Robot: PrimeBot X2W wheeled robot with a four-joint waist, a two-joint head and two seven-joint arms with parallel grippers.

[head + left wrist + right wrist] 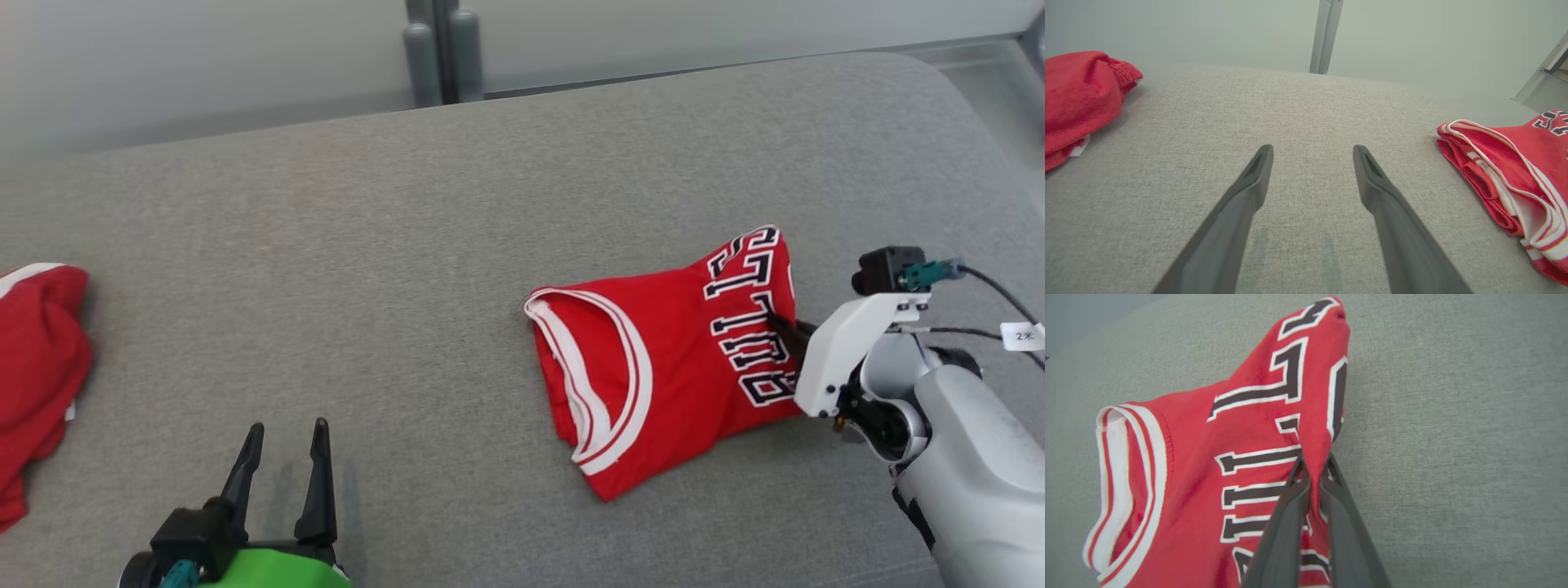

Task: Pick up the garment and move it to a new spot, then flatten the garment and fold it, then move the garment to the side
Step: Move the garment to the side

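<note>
Right wrist view gives you the best look at the grip. The right gripper [1314, 475] is clenched on a raised ridge of the red jersey [1208, 477]. The cloth is pinched up between the two dark fingers at the garment's right edge, over the black-and-white lettering. The jersey lies folded on the grey cushion [367, 245], right of centre and toward the near side, with its white-trimmed opening facing left. Your left gripper [287, 426] hangs released at the near left, fingers spread wide over bare cushion, touching nothing.

Expect the jersey to handle as a light, limp knit. It will drape and sag from any single hold, and the folded layers are likely to slide apart and fall open once lifted. It isn't fragile, so a firm pinch does no harm, but the fabric looks smooth and may slip from a shallow bite. From these angles I can't tell whether the pinch takes every layer or just the top one, so judge that as the cloth comes up. For a tidy carry, a second hold with the left gripper at the trimmed edge on the left side would keep the bundle from unfolding. Keep well apart from the other red garment [37, 367] heaped at the left edge of the cushion.
</note>
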